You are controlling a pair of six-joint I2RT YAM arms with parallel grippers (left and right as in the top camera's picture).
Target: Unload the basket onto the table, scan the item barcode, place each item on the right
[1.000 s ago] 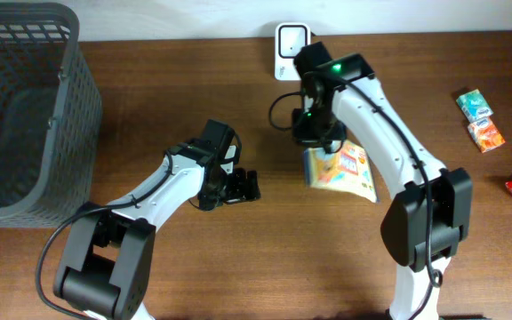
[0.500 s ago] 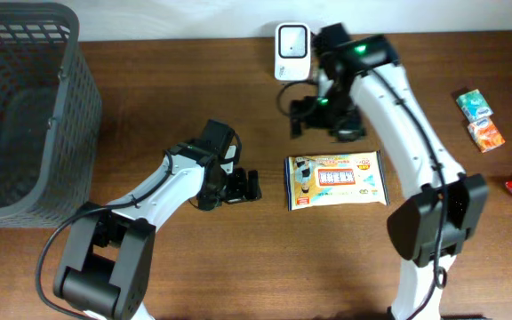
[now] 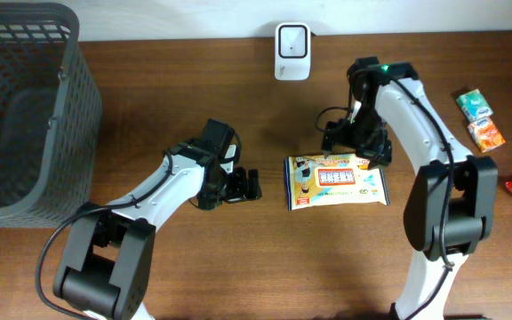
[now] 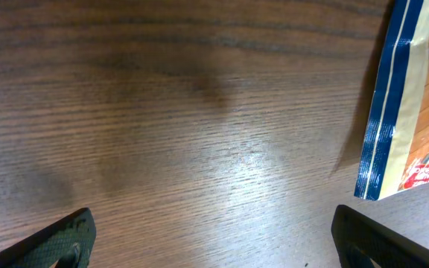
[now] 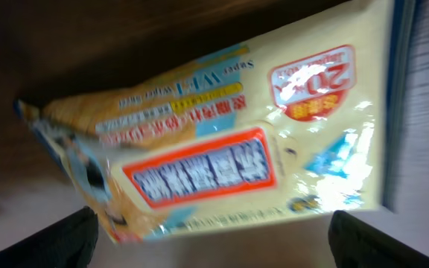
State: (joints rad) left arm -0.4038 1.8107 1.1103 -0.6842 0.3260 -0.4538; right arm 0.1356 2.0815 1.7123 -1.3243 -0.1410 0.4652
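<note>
Table [image 3: 194, 284]: brown wood grain. Basket [image 3: 25, 107]: dark mesh, well to the left of the packet, seen in the overhead view only.

Packet [image 3: 336, 180]: lies flat on the table, printed face up, held by neither arm.

Left gripper [image 3: 243, 186]: just left of the packet, jaws spread wide, nothing between them. Its wrist view shows bare wood and only the packet's blue-striped edge [image 4: 384, 112].

Right gripper [image 3: 358, 147]: at the packet's far edge, jaws spread wide, empty. Only its wrist view shows the packet's print [image 5: 222, 141] up close.

Scanner [image 3: 292, 39]: white, beyond the packet at the table's far edge.

Small packets [image 3: 480, 120]: well to the right of the packet.

Writing: a red-bordered panel and a red badge that appears to read "20"; the rest is too blurred to read.
</note>
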